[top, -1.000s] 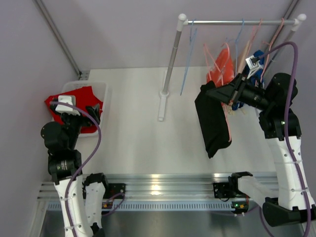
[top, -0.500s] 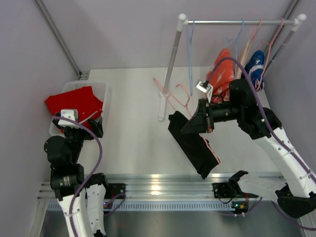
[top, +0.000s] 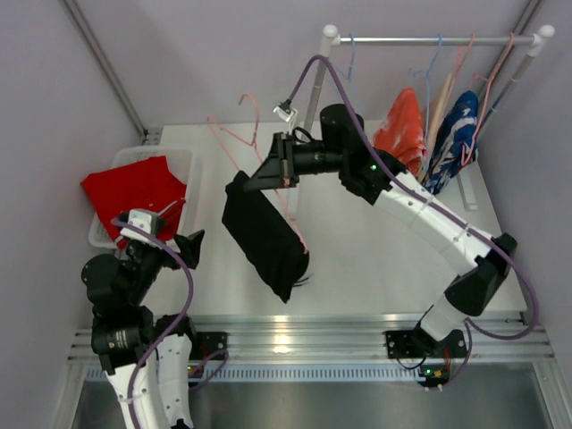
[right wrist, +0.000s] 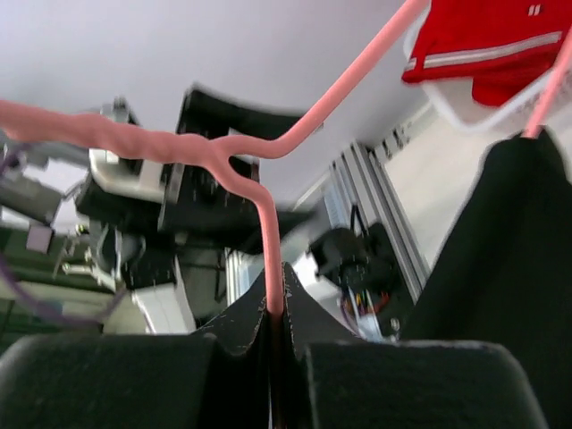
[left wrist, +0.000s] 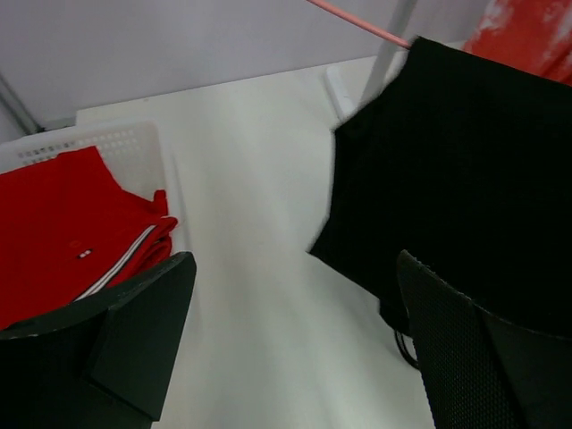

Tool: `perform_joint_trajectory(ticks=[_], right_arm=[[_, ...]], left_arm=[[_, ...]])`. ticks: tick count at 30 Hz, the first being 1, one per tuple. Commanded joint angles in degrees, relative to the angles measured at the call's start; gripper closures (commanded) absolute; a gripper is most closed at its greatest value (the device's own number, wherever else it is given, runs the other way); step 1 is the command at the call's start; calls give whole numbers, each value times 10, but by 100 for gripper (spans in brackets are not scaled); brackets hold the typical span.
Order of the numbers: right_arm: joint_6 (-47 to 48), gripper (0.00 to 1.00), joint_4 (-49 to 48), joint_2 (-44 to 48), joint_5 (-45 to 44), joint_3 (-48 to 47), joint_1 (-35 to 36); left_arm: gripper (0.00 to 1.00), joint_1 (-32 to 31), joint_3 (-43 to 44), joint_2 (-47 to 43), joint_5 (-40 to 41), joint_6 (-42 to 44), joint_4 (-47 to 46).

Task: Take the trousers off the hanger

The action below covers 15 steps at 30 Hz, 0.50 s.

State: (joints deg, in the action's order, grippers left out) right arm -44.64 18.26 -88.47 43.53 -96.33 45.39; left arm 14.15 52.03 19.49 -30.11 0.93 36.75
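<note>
Saw right gripper [right wrist: 275,308] pinched tight on the wire of the pink hanger [top: 234,134], upper centre-left of the top view. Found black trousers [top: 265,234] draped on that hanger, hanging mid-frame, well apart from the rail [top: 429,40] at upper right. Spotted red trousers [top: 134,186] lying in the white basket [top: 185,163] at the left edge. Noted left gripper [left wrist: 295,268] at lower left, spread wide, gripping nothing, near the basket.

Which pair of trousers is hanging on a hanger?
The black trousers, draped on the pink hanger pinched in the right gripper. The red trousers lie in the white basket, off any hanger.
</note>
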Motion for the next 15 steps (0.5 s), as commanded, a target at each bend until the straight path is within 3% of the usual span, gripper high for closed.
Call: perform_joint_trajectory(ticks=[1, 10, 15], right_arm=[[-85, 100, -126, -41, -63, -114, 19], [-120, 100, -95, -176, -195, -302, 21], [-127, 100, -96, -229, -229, -363, 18]], left_arm=[[1, 1, 20, -6, -114, 14, 15], [1, 1, 18, 48, -169, 97, 41], [1, 1, -19, 69, -212, 96, -59]])
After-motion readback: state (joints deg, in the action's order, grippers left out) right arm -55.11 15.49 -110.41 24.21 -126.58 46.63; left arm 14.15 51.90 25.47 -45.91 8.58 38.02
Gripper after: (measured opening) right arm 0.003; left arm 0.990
